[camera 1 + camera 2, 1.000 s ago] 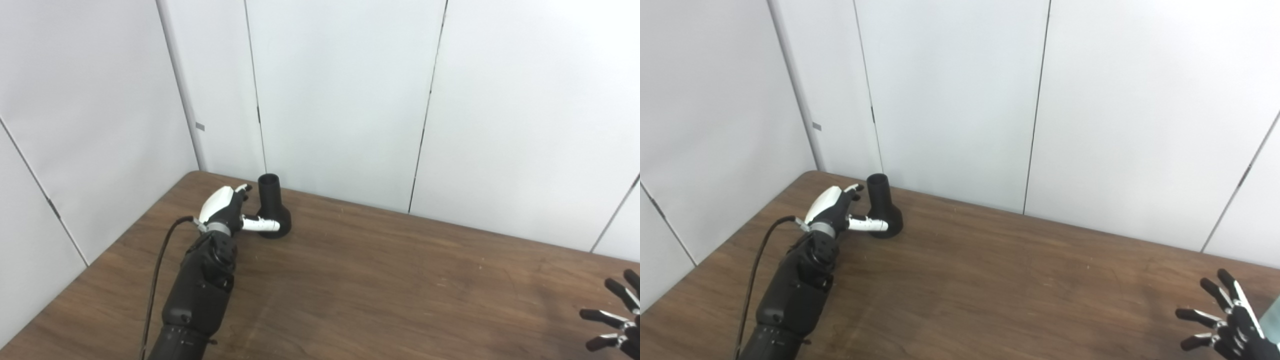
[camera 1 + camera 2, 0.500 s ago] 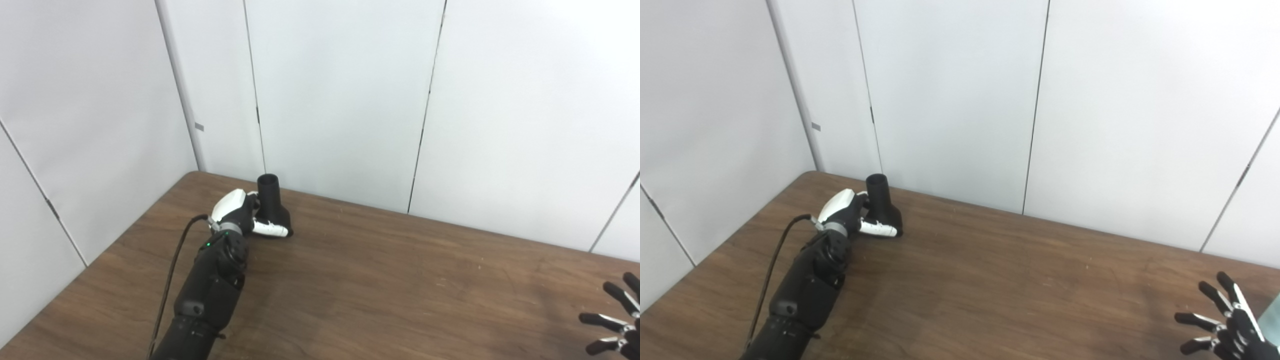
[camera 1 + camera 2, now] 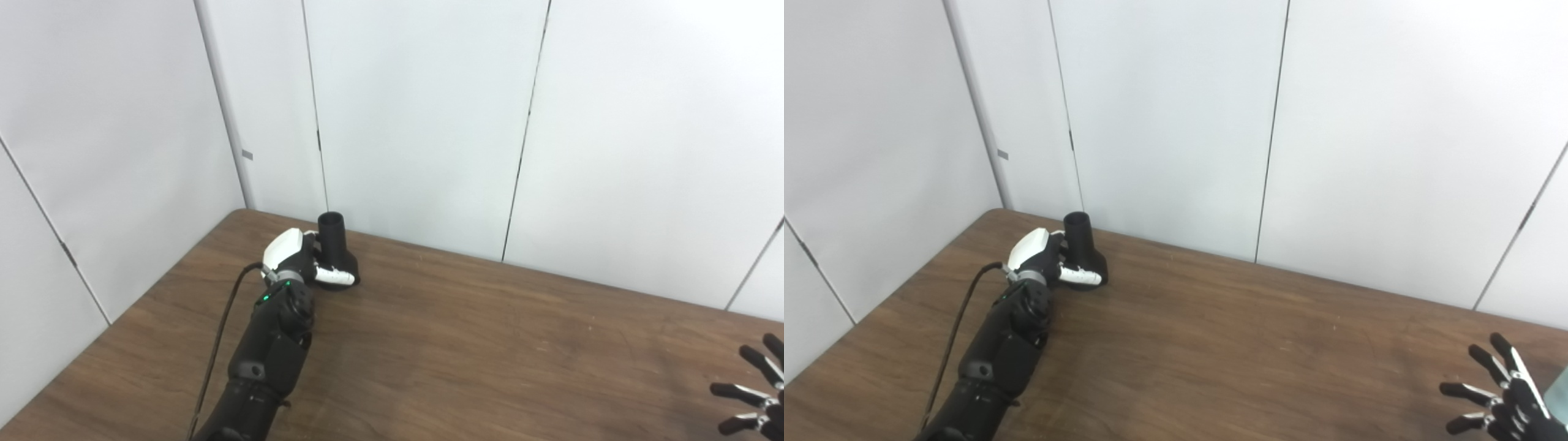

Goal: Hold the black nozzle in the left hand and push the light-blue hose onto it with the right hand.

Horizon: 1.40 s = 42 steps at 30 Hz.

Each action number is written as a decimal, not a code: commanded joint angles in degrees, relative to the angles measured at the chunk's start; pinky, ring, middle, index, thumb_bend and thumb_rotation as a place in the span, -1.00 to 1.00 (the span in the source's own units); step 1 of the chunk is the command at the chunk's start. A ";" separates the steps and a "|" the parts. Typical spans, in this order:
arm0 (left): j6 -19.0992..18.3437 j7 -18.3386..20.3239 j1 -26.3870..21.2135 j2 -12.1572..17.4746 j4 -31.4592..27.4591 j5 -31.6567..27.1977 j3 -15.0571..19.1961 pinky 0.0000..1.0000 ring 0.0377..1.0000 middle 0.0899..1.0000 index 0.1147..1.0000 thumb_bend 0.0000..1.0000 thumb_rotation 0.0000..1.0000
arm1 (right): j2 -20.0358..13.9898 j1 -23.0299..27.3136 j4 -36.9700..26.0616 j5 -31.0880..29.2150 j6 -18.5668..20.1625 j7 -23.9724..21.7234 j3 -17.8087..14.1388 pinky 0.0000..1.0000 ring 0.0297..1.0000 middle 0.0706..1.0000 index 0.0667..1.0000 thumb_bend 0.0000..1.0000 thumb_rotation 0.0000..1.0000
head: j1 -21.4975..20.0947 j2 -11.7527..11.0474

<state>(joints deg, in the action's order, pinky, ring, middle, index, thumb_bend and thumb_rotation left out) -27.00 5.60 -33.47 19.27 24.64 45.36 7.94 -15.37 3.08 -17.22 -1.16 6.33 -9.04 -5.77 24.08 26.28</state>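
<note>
The black nozzle (image 3: 334,240) stands upright on its wide base near the table's far left corner, narrow neck pointing up. My left hand (image 3: 295,262) is pressed against its left side. The white thumb (image 3: 334,277) lies stretched across the front of the base, and the fingers reach behind the neck, mostly hidden. The nozzle rests on the table. My right hand (image 3: 1502,398) hovers open with fingers spread at the bottom right corner. A pale blue sliver (image 3: 1560,392), perhaps the hose, shows at the right edge beside that hand.
The brown wooden table (image 3: 465,343) is boxed in by white wall panels (image 3: 416,122) at the back and left, close behind the nozzle. A black cable (image 3: 220,331) runs along my left forearm.
My left hand has moved forward and right until the nozzle sits between thumb and fingers. The nozzle has stayed in place. My right hand has barely moved.
</note>
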 commanded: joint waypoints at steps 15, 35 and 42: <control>2.76 -8.87 -0.55 3.22 5.77 -5.64 -9.20 0.77 0.41 0.18 -0.16 0.05 -0.88 | -1.09 0.97 -3.70 -0.96 0.59 0.17 -0.96 -0.07 0.39 0.85 0.96 0.26 -0.89 | -0.56 1.20; 5.80 -4.86 2.10 5.52 1.95 -12.36 -18.59 0.02 -0.02 0.00 -0.20 0.04 -0.99 | 0.25 1.29 -4.45 0.18 1.61 0.90 0.04 -0.06 0.40 0.83 0.95 0.28 -0.89 | -5.74 2.99; 6.96 4.70 4.27 5.40 -7.06 -16.14 -22.76 -0.24 -0.12 -0.15 -0.17 0.05 -1.00 | 0.81 1.32 -5.15 1.75 2.45 1.23 1.10 -0.05 0.36 0.82 0.92 0.33 -0.90 | -9.66 3.99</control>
<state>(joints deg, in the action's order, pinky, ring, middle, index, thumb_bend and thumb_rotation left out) -21.71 3.84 -30.72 27.01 18.81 32.96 -12.25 -14.00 3.00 -19.80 0.49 9.33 -8.37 -4.32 14.42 30.23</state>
